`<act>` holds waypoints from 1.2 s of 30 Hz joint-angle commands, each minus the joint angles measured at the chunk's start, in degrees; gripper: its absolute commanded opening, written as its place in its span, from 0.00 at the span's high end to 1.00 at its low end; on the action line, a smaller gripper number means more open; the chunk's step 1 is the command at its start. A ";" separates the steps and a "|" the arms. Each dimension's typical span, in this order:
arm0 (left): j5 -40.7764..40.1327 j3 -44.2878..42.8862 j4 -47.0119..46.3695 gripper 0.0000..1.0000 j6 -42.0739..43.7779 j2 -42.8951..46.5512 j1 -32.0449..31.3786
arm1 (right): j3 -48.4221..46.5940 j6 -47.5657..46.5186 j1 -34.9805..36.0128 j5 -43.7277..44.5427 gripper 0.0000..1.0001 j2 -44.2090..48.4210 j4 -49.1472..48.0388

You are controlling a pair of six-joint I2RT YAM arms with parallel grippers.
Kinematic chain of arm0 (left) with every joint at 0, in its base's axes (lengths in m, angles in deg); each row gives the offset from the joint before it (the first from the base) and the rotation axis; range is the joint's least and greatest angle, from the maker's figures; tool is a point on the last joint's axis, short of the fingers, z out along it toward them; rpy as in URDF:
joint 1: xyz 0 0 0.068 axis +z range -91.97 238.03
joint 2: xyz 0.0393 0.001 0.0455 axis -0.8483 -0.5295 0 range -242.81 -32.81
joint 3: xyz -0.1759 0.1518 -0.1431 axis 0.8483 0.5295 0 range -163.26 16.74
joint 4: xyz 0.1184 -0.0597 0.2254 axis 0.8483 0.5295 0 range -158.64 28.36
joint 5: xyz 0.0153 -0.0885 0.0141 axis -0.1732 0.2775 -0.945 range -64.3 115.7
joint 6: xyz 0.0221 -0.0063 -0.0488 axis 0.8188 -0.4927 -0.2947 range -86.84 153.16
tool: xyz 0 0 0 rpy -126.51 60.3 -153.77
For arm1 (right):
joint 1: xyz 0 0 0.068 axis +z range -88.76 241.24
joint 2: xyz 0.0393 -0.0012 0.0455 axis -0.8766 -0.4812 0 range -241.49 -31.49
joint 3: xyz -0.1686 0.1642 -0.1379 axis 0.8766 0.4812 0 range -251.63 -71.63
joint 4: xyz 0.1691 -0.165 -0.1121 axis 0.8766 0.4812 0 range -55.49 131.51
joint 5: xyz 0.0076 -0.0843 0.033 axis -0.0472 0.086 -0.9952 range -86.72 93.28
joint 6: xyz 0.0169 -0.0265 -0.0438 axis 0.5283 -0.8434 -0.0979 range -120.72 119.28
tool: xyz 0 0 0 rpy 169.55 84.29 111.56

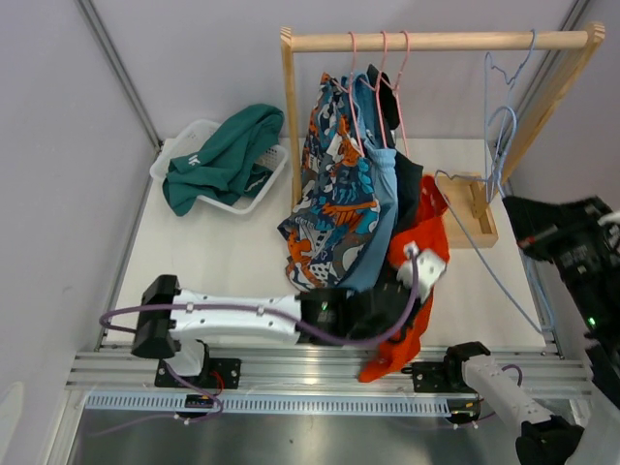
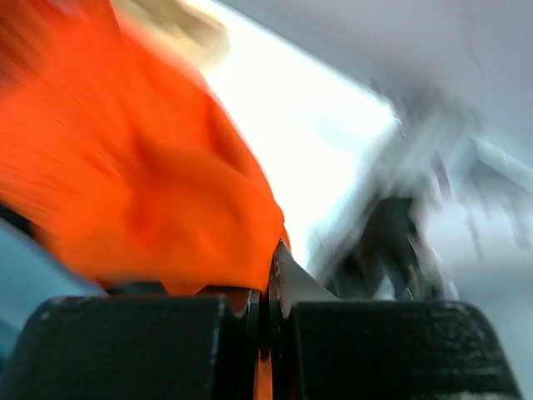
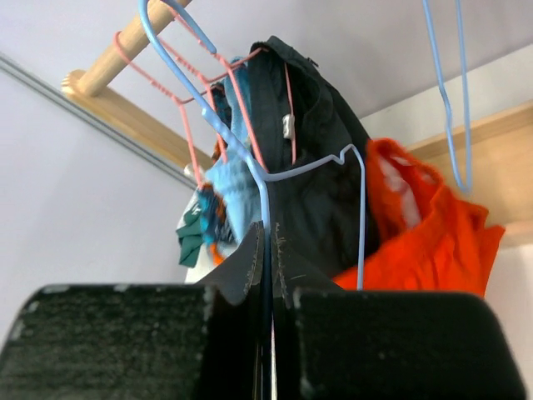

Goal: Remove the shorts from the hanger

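Observation:
Orange-red shorts [image 1: 431,228] hang low at the front of the table, and my left gripper [image 1: 417,254] is shut on their cloth. In the left wrist view the orange fabric [image 2: 150,167] is pinched between the jaws [image 2: 271,267]. My right gripper [image 1: 513,208] is shut on the thin wire of a blue hanger [image 3: 268,187], with the fingertips [image 3: 268,237] closed round it. That hanger [image 1: 455,179] lies beside the top of the orange-red shorts [image 3: 433,242]; I cannot tell whether it still runs through them. Cartoon-print [image 1: 329,203], light blue [image 1: 383,174] and dark navy shorts [image 1: 407,184] hang on pink hangers.
A wooden rack [image 1: 436,41] spans the back, with its foot [image 1: 480,228] at the right. Another blue hanger [image 1: 504,97] hangs from the rod. A white basket [image 1: 170,160] at the back left holds teal-green shorts [image 1: 228,155]. The aluminium rail [image 1: 291,363] runs along the near edge.

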 commanded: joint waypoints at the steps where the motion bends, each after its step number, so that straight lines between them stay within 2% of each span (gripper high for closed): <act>1: 0.25 -13.74 3.48 1.00 4.04 -4.97 9.35 | -4.06 3.23 -0.28 -1.16 1.00 2.59 9.55; 2: 1.13 -16.55 5.41 1.00 4.13 -6.65 13.03 | -4.76 3.41 -0.36 -1.07 1.00 2.76 10.98; 3: 1.74 -23.89 9.35 1.00 4.22 -9.72 14.46 | -5.81 3.23 -0.28 -1.07 1.00 3.11 12.30; 6: 2.72 -28.44 13.16 1.00 4.66 -11.50 16.40 | -7.40 2.27 -0.19 -0.37 1.00 2.33 11.53; 10: 3.86 -20.21 13.35 1.00 0.28 -5.64 13.78 | -10.13 -0.62 -0.01 1.83 1.00 -1.53 6.71; 11: 3.68 -12.09 12.47 1.00 -0.78 -1.61 11.59 | -10.22 -1.07 -0.01 2.18 1.00 -2.50 5.13; 12: 2.55 -9.40 12.29 1.00 -2.96 0.34 10.18 | -10.30 -1.60 -0.10 2.45 1.00 -4.68 2.06; 13: 1.84 -2.24 12.90 1.00 -4.20 2.54 8.60 | -10.83 -2.56 -0.10 2.80 1.00 -5.92 0.64; 16: -0.87 5.10 14.65 1.00 -9.12 10.10 1.05 | -11.54 -4.23 -0.10 4.82 1.00 -10.57 -5.07; 17: -1.93 7.31 17.27 1.00 -10.35 12.99 -3.41 | -11.71 -5.20 0.07 5.52 1.00 -11.64 -6.65; 20: -8.61 8.47 25.79 1.00 -18.25 15.56 -11.42 | -11.62 -6.26 -0.10 8.41 1.00 -15.67 -12.19; 21: -9.93 8.47 32.00 1.00 -22.71 16.87 -12.85 | -11.54 -6.69 -0.19 8.77 1.00 -16.73 -14.55; 24: -14.24 7.16 41.96 1.00 -29.76 19.24 -17.42 | -10.23 -7.75 -0.19 10.62 1.00 -20.25 -19.84; 29: -17.32 6.19 47.09 1.00 -33.39 21.72 -20.86 | -10.57 -8.37 -2.73 12.21 1.00 -26.48 -26.96; 33: -18.46 5.22 48.76 1.00 -34.71 21.89 -20.86 | -10.92 -7.05 -4.93 10.54 1.00 -29.31 -28.02; 36: -19.43 4.08 49.20 1.00 -34.27 22.42 -20.86 | -7.59 -6.35 -6.25 9.22 1.00 -28.53 -28.46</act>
